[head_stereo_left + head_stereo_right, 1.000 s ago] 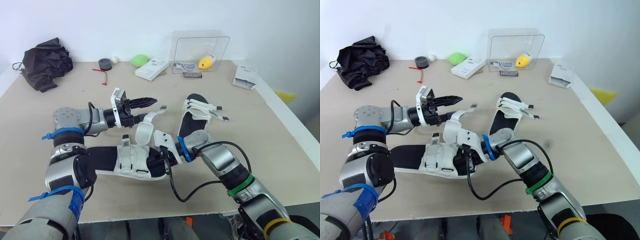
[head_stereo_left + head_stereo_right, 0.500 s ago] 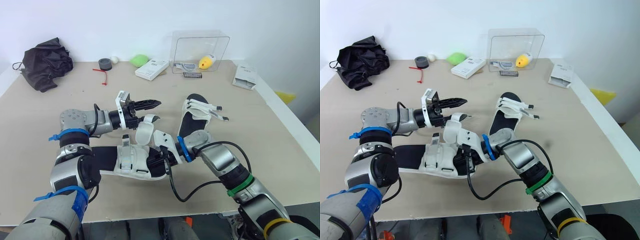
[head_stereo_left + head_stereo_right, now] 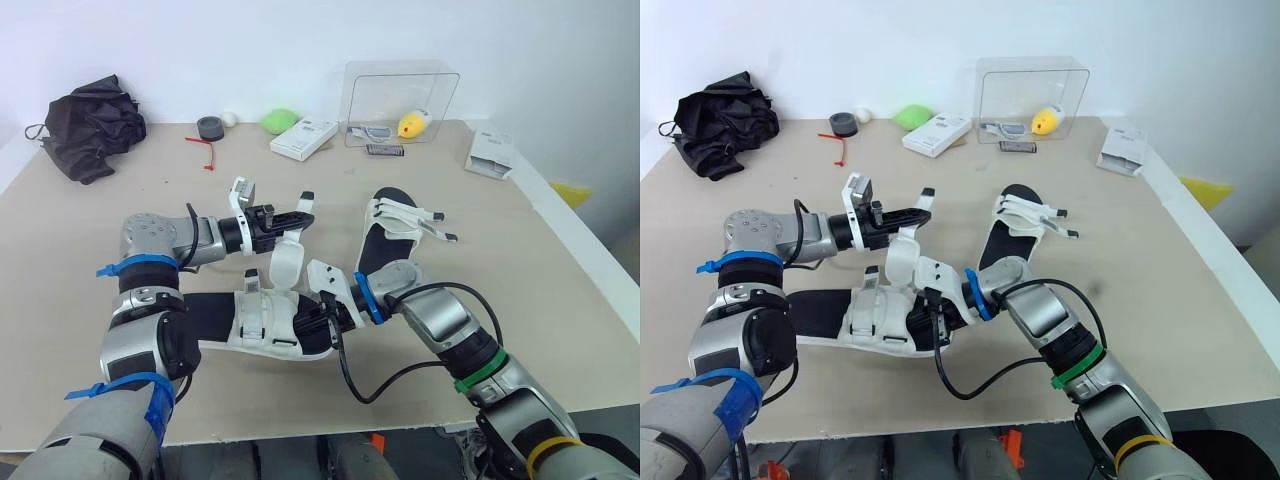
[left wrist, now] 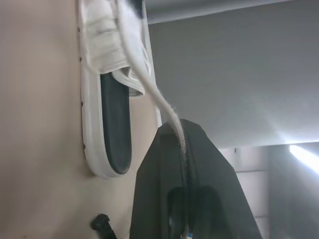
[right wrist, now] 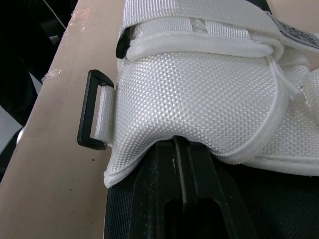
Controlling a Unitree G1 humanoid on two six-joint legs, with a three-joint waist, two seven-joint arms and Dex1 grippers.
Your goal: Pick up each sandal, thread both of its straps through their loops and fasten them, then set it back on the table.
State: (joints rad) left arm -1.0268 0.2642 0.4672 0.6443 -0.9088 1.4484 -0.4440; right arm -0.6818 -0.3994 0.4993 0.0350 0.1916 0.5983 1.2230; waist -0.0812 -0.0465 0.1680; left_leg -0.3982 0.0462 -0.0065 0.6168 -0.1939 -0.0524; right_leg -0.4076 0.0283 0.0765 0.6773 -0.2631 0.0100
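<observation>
Strap [image 4: 154,92] pinched in left hand [image 4: 180,127] (wrist view); right hand [image 5: 178,144] clamps sandal [image 5: 199,84]

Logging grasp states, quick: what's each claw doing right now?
Left claw: closed on the white strap.
Right claw: closed on the sandal, at its white upper.

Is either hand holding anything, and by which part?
Left hand pinches the near sandal's strap near its free end; right hand grips the edge of the sandal's white upper, beside the black loop.
</observation>
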